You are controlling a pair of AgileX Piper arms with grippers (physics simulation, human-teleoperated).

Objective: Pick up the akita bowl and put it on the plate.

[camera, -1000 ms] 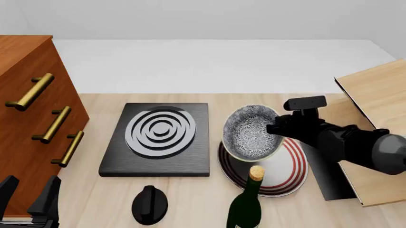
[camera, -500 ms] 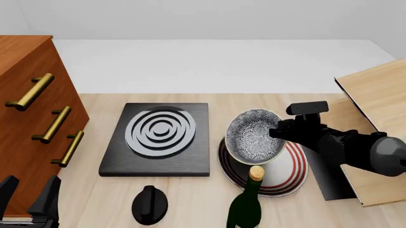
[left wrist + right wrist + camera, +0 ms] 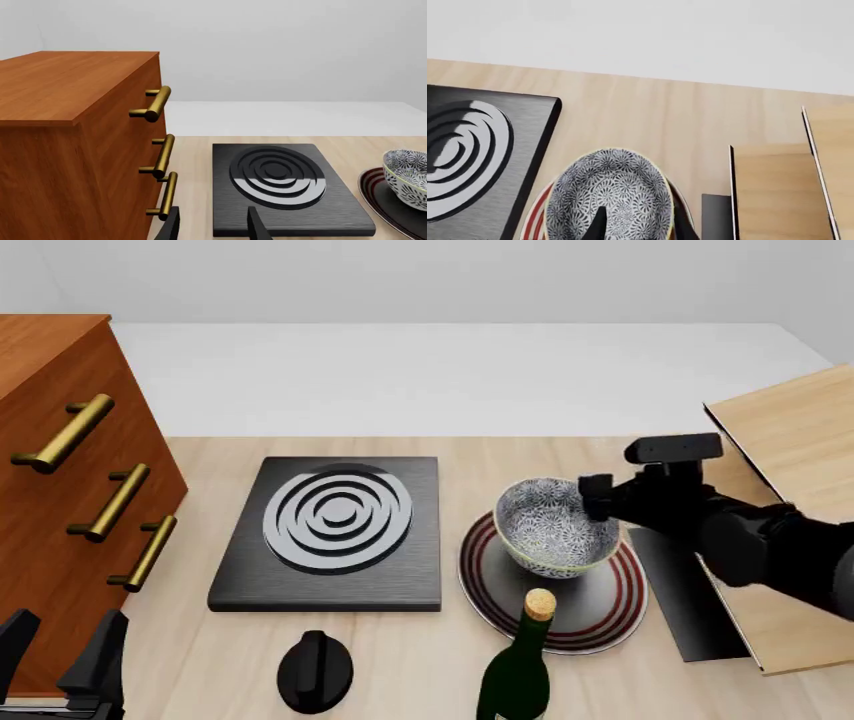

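Observation:
The akita bowl (image 3: 554, 530) stands upright on the red-ringed plate (image 3: 617, 608), a little toward its far side. My right gripper (image 3: 595, 502) is at the bowl's right rim, open: in the right wrist view one finger (image 3: 600, 224) hangs inside the bowl (image 3: 620, 190) and the other sits outside the rim, over the plate (image 3: 537, 220). My left gripper (image 3: 56, 660) rests open at the near left corner by the cabinet, far from the bowl. In the left wrist view its fingers (image 3: 171, 227) frame the black slab, with the bowl (image 3: 408, 175) at the picture's edge.
A black square slab with white rings (image 3: 334, 530) lies left of the plate. A green corked bottle (image 3: 521, 675) stands just in front of the plate, a black knob (image 3: 315, 670) to its left. A wooden cabinet with brass handles (image 3: 67, 490) fills the left; wooden boards (image 3: 794, 450) stand at the right.
The bowl came down from a tilted, held pose to upright on the plate, shifting slightly right. The right gripper moved right with it and opened. The left arm has not moved.

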